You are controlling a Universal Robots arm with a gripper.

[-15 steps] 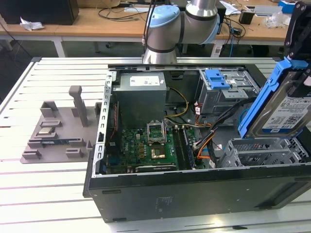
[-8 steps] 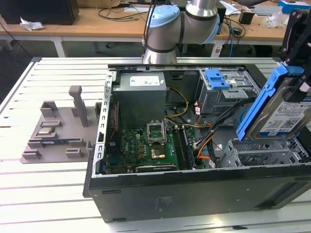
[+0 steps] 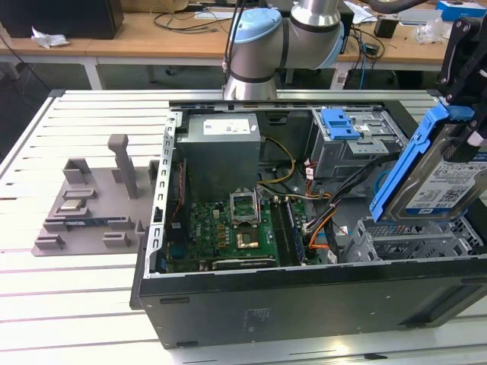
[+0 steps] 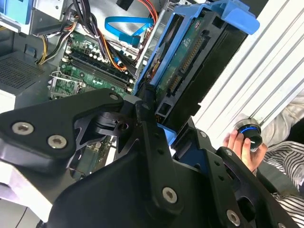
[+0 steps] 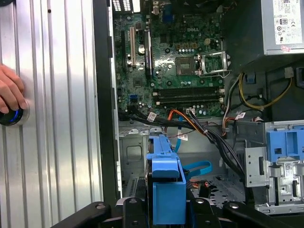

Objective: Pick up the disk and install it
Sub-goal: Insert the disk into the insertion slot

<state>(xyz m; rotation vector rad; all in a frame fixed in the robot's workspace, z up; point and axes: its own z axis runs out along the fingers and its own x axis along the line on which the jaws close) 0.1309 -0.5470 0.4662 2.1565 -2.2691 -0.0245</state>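
Gripper: the black gripper (image 3: 466, 106) is clamped on the upper end of the disk (image 3: 449, 182); in the second wrist view its fingers (image 4: 148, 128) pinch the blue carrier frame (image 4: 228, 14).
Disk: it hangs in the air, steeply tilted, with its printed label toward the exterior view. It is at the exterior view's right end of the computer case (image 3: 304, 304), over the metal drive cage (image 3: 411, 243) and not seated in it. Whether its lower end touches the cage, I cannot tell.
Disk underside: in the second wrist view the green circuit board and a row of connector pins face the camera.
Disk edge-on: in the first wrist view the blue frame stands upright between the black finger links, above the open bay.
Case: open, lying on its side on the slatted metal table (image 3: 76, 289).
Inside the case: the green motherboard (image 3: 221, 228), the grey power supply (image 3: 221, 148) just beyond it, and bundles of black, orange and yellow cables between them and the cage.
Lone bracket: a blue bracket (image 3: 338, 123) without a drive sits on the upper drive cage, apart from the held disk.
Fixture: a grey parts tray (image 3: 84, 213) lies on the table, on the exterior view's left of the case.
Person: a hand (image 5: 9, 92) rests on a round knob with a blue ring (image 5: 9, 116), on the table outside the case wall.
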